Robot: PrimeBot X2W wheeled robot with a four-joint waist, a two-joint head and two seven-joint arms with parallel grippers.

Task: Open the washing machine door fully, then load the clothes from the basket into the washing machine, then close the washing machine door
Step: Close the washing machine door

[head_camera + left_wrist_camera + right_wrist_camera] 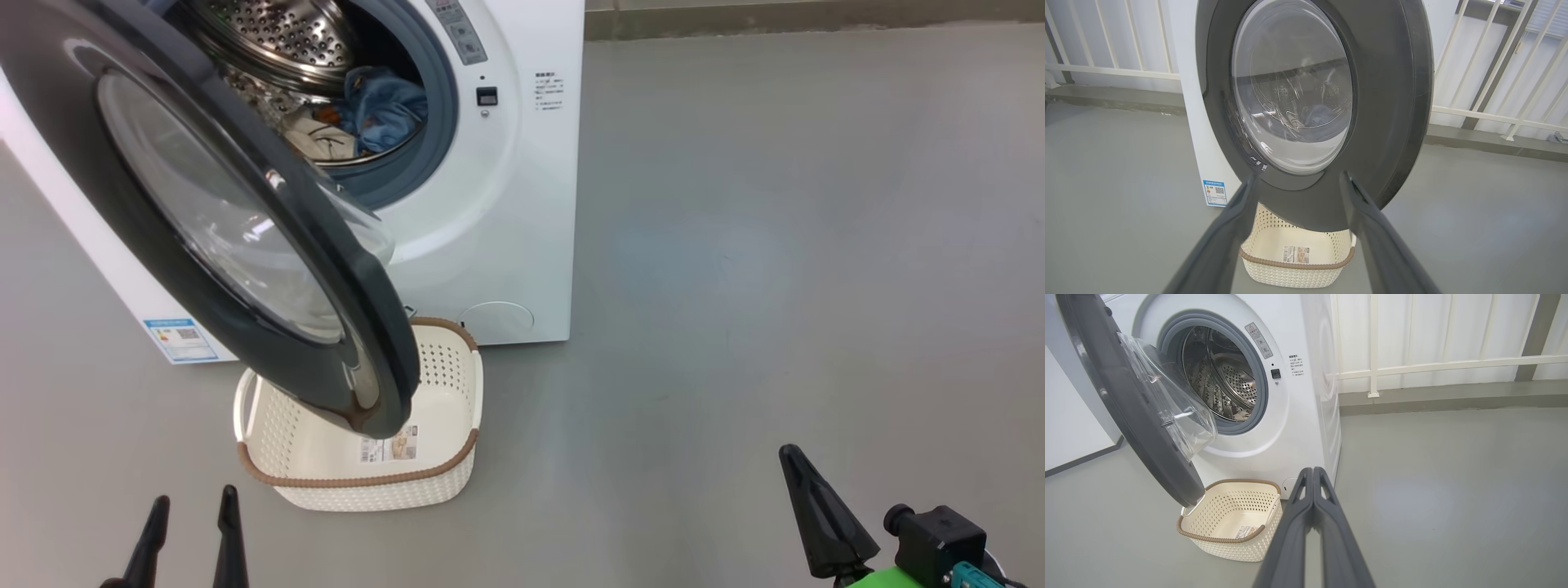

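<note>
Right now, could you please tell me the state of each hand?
Left hand: open, holding nothing.
Right hand: closed, fingers pressed together, holding nothing.

the right fingers (1335, 539) are pressed together well to the right of the basket (1237, 550), which sits under the open washing machine door (1147, 428).

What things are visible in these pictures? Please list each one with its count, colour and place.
washer: one, white, on the floor, upper left
door: one, black ring with clear glass, open above the basket
clothes: count unclear, blue and cream, inside the washer
basket: one, cream with brown rim, on the floor before the washer
label: one, blue, low on the washer
railing: one, white, behind the washer
floor: grey, all around
left hand: one, dark, open, lower left
right hand: one, dark, shut, empty, lower right
</note>
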